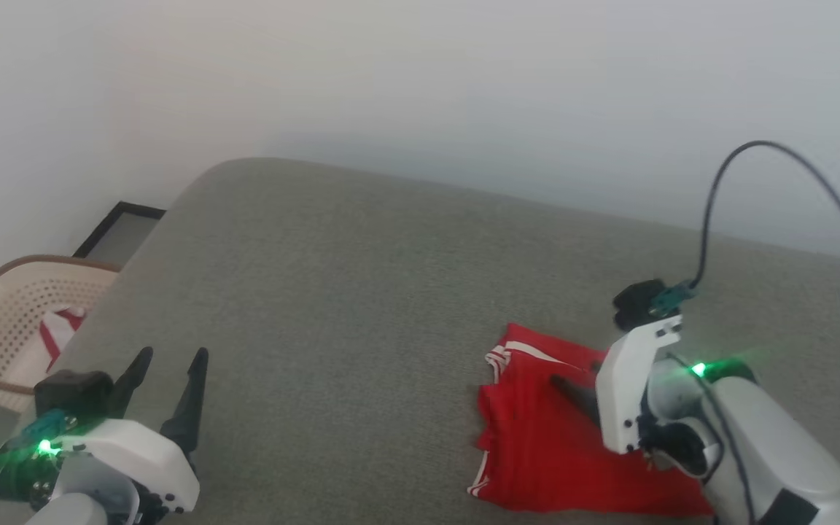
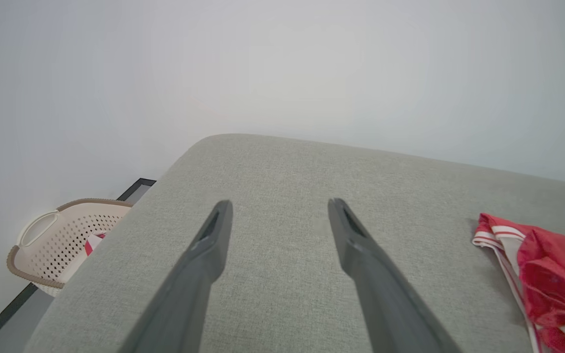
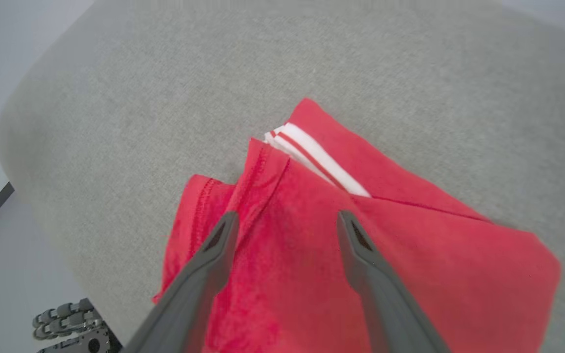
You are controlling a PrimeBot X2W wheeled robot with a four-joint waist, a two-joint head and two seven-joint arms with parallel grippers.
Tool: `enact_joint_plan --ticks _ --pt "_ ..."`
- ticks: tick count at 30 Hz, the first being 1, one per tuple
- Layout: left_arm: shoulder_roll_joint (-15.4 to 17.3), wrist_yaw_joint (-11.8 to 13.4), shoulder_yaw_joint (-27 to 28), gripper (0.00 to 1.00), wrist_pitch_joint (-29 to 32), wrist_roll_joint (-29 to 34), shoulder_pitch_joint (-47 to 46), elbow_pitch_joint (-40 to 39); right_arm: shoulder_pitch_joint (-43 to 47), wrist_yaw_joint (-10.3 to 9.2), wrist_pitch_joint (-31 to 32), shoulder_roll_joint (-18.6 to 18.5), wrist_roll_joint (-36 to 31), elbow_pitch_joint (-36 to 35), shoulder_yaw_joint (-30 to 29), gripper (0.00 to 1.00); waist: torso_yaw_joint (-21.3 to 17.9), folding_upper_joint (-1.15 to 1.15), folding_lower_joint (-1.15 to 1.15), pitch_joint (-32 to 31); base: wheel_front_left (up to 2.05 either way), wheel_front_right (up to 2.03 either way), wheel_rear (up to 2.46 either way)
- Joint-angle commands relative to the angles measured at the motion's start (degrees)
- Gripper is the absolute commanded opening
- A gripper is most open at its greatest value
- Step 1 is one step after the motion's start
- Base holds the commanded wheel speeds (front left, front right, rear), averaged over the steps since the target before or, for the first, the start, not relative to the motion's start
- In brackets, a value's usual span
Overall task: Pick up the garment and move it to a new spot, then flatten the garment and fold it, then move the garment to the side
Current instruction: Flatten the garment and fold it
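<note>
Right gripper [image 3: 286, 218]: fingers apart, nothing clamped. The garment [image 3: 410, 245] lies directly under and ahead of the tips, flat on the cushion [image 3: 165, 98]. I cannot tell whether the tips touch the cloth or hang just above it.

The garment is a compact red packet that looks already folded, with striped trim showing at the corner ahead of the right tips. As I read it, its long axis runs slantwise under these fingers — from ahead of the tips, back and out past the right-hand finger.

Left gripper [image 1: 172, 357]: fingers also wide apart and empty, over bare cushion. The garment sits well off to their right, striped edge nearest. A basket [image 1: 4, 306] stands off the cushion's edge, to the left of these fingers.

My right arm is far nearer, so any regrasp or sideways shift looks like its job.

Pose: the right forearm comes in from the near side, wrist bent, fingers sloping down onto the cloth. The left arm sits low — fingers point away along the cushion.
</note>
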Motion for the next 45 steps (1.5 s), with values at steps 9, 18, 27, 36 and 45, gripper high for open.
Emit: enact_joint_plan --ticks 9,18,27,36,45 --pt "1.09 0.51 2.43 1.0 -1.57 -0.96 3.45 -0.58 1.34 -0.04 -6.41 -5.78 1.43 -6.95 -3.5 1.0 -4.96 0.0 0.0 0.04 0.0 0.0 0.0" --pt "2.22 1.1 4.43 1.0 -1.99 -1.02 6.08 -1.99 6.6 -0.04 -15.6 -9.62 -0.46 -12.69 -13.38 1.0 -9.69 0.0 0.0 0.01 0.0 0.0 0.0" --pt "2.83 2.03 6.51 1.0 -2.22 -1.03 9.04 -3.24 14.73 -0.04 -24.26 -9.23 -3.62 -17.68 -23.54 1.0 -14.36 0.0 0.0 0.13 0.0 0.0 0.0" --pt "2.69 2.2 7.89 1.0 -2.38 -0.51 10.65 -4.05 22.42 -0.04 -28.21 -6.76 -7.93 -21.46 -30.03 1.0 -16.79 0.0 0.0 0.43 0.0 0.0 0.0" --pt "2.14 1.62 8.54 1.0 -2.35 -0.01 11.23 -4.05 26.38 -0.04 -27.57 -3.92 -10.38 -25.29 -33.18 1.0 -16.76 0.0 0.0 0.64 0.0 0.0 0.0"
